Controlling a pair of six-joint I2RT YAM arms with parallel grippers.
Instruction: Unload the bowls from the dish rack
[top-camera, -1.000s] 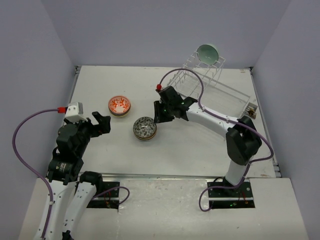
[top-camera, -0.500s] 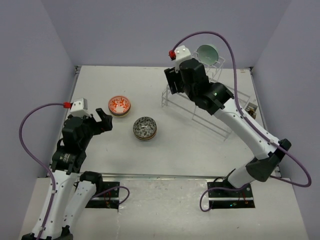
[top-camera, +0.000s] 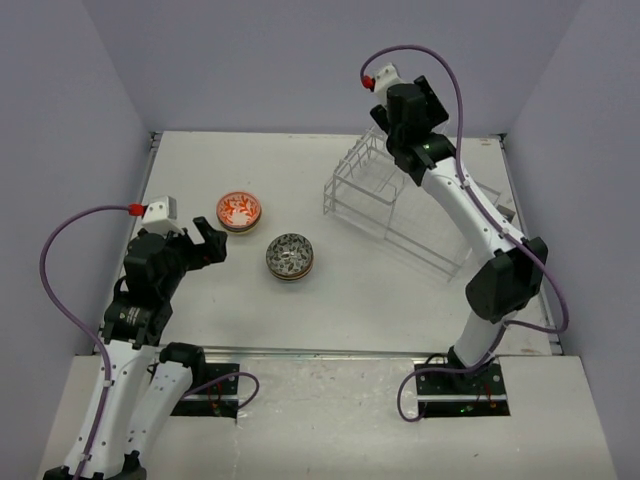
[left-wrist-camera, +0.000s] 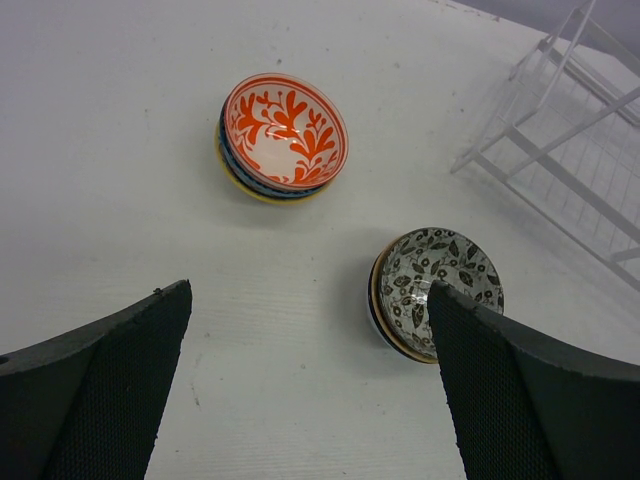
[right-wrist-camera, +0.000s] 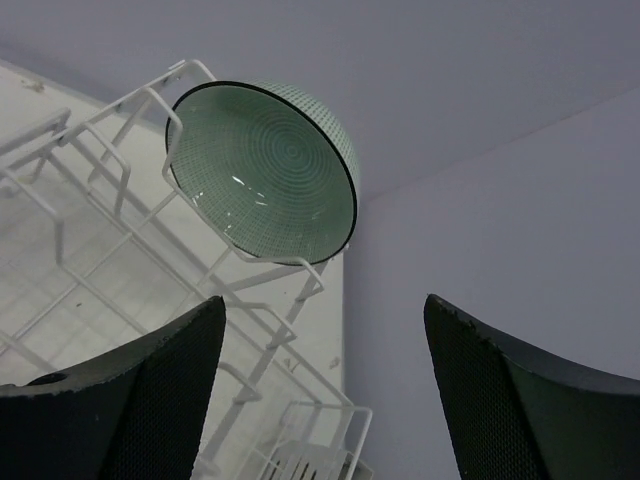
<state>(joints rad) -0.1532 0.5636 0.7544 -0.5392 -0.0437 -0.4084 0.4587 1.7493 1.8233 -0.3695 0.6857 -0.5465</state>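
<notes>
One bowl (right-wrist-camera: 265, 170) leans in the rack (top-camera: 362, 190), straight ahead of my open right jaws, hollow facing them; left jaws, also open, well apart.

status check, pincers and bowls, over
Left pincer open, empty. Right pincer open, empty, facing green bowl in dish rack. Orange floral bowl and leaf-pattern bowl on table. Nothing blocking.

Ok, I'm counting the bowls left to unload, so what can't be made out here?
Top view: the green bowl in the dish rack is hidden behind the right arm.
Top and left wrist views: bowls stacked under the red-orange bowl and the leaf-patterned bowl show only rims, so their count is unclear.
</notes>
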